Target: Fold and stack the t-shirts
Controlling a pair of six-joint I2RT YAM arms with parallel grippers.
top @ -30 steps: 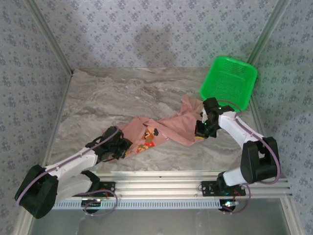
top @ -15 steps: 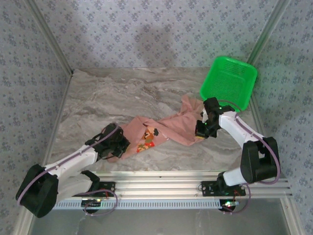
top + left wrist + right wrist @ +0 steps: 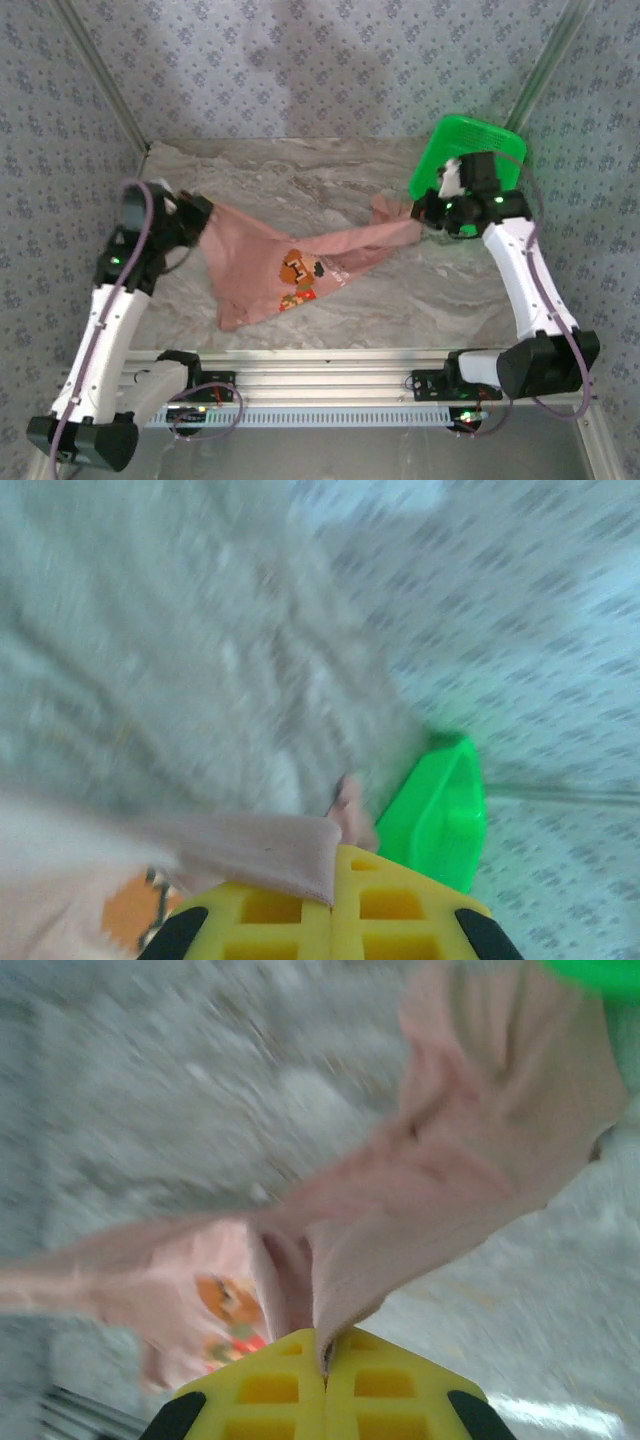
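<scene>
Pink t-shirt (image 3: 262,262) stretched between both jaws: left gripper (image 3: 192,214) at 9 o'clock, right gripper (image 3: 424,212) at 3 o'clock, each clenched on cloth edge.

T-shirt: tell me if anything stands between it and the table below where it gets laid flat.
Nothing visible does. The t-shirt hangs stretched between the left gripper and right gripper, both shut on it, over bare table. The green basket stands behind its right end.
</scene>
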